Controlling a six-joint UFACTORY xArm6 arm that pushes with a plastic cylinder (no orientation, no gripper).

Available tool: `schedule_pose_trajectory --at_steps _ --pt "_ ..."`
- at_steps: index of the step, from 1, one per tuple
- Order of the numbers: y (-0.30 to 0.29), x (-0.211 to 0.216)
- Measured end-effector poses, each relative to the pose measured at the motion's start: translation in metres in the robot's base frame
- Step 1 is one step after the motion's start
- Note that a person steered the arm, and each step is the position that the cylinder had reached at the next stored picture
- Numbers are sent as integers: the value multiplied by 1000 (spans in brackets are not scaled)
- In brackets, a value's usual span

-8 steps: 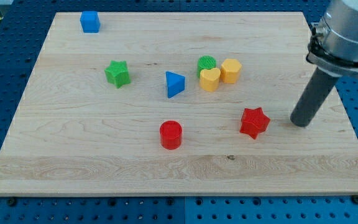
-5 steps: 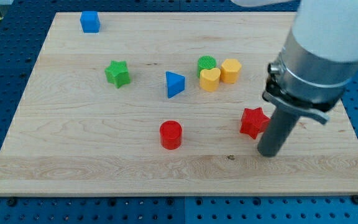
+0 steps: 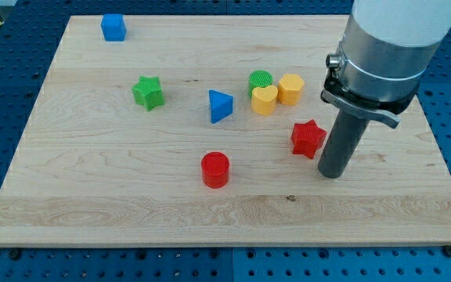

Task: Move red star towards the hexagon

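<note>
The red star [image 3: 308, 138] lies on the wooden board [image 3: 131, 188], right of centre. My tip [image 3: 331, 174] rests on the board just to the star's lower right, the rod close against the star's right side. The yellow hexagon [image 3: 290, 88] sits above the star, toward the view's top, with a yellow heart [image 3: 264, 99] touching its left side and a green cylinder [image 3: 261, 80] behind the heart.
A blue triangle [image 3: 219, 106] lies left of the heart. A red cylinder [image 3: 215, 169] sits at lower centre. A green star [image 3: 148, 92] is at the left and a blue cube [image 3: 113, 27] near the top left corner.
My tip swung from the star's right to its lower right and then pressed in. The red star slid left and up, toward the hexagon. Other blocks stayed put.
</note>
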State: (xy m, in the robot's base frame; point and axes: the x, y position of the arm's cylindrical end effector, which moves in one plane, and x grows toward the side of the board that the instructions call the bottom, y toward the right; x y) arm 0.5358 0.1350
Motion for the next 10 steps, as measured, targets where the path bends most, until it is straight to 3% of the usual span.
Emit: schedule_pose_trajectory --at_steps 2,4,6,7,10 --pt "-16 6" --pt "7 -57" --pt "3 -2" --pt "-29 -4" --pt "-38 -20"
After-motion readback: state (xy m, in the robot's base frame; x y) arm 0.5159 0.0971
